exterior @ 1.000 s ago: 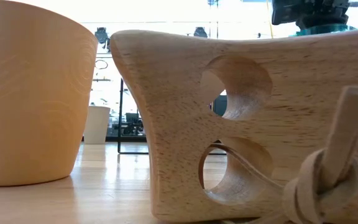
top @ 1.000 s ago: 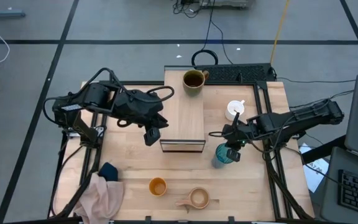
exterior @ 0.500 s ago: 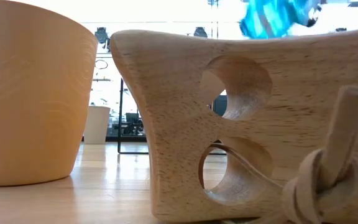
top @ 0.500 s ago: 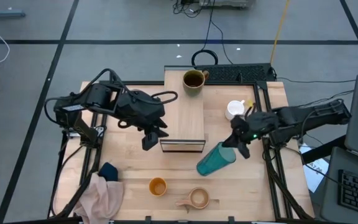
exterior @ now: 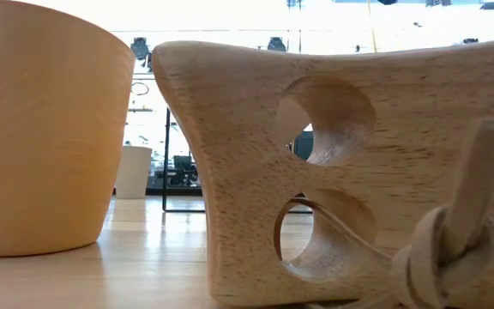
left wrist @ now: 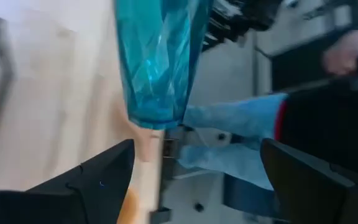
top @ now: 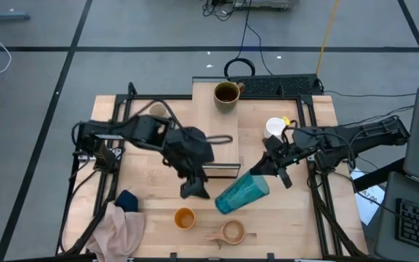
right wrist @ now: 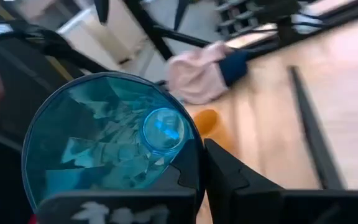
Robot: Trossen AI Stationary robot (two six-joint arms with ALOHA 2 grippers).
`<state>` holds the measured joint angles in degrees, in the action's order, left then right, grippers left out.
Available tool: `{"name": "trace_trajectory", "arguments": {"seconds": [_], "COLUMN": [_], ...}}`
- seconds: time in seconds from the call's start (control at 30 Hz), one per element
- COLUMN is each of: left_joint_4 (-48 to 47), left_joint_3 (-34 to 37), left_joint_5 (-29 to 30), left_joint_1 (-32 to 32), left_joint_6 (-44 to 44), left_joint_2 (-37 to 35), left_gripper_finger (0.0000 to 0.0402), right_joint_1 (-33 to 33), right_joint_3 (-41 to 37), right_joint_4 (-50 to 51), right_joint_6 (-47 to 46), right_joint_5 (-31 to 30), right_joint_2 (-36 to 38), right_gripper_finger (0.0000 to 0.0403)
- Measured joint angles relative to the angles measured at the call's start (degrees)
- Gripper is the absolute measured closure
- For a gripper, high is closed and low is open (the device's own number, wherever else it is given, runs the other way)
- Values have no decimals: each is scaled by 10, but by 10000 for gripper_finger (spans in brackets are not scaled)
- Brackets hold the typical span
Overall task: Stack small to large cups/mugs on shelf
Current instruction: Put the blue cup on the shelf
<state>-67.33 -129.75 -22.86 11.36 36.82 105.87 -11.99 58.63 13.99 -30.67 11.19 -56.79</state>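
The teal tumbler (top: 242,193) hangs tipped almost level in front of the shelf's near end, with my right gripper (top: 271,166) shut on the end toward the right arm. The tumbler's free end (left wrist: 157,118) points at my left gripper (top: 193,191), which stands open just left of it, touching nothing; its fingers (left wrist: 104,180) flank that end at a distance. The long wooden shelf (top: 217,135) bears the dark olive mug (top: 226,94) at its far end. The white mug (top: 275,128), the orange cup (top: 185,217) and the wooden handled cup (top: 231,231) stand on the table. My right gripper holds the tumbler by its rim (right wrist: 194,158), the thin wall pinched between the two fingers, apparently one inside and one outside. The fingers come nearly level from the table's right side. The tumbler is lifted clear and lies almost level, its base pointing toward the left arm.
A pink cloth (top: 118,227) with a dark blue thing (top: 127,199) lies at the near left corner. The wooden cup's handle (exterior: 341,172) fills the low view. A person in blue trousers (left wrist: 241,134) shows beyond the table.
My right gripper has risen and tipped from pointing down to nearly level; the tumbler, upright on the table before, is lifted clear and swung over onto its side, base toward the left. My left gripper has moved down and toward the near edge and the tumbler, turning as it went.
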Motion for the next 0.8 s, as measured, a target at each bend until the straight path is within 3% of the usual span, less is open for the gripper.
{"name": "trace_trajectory", "arguments": {"seconds": [0.23,0.8], "left_joint_4": [60,120], "left_joint_3": [0,0], "left_joint_5": [1,20], "left_joint_1": [16,33], "left_joint_6": [32,103], "left_joint_2": [11,10], "left_gripper_finger": [50,50], "right_joint_1": [4,3], "right_joint_3": [0,0], "right_joint_4": [-93,-173], "right_joint_6": [21,28], "right_joint_5": [43,62], "right_joint_2": [-24,-33], "right_gripper_finger": [402,403]}}
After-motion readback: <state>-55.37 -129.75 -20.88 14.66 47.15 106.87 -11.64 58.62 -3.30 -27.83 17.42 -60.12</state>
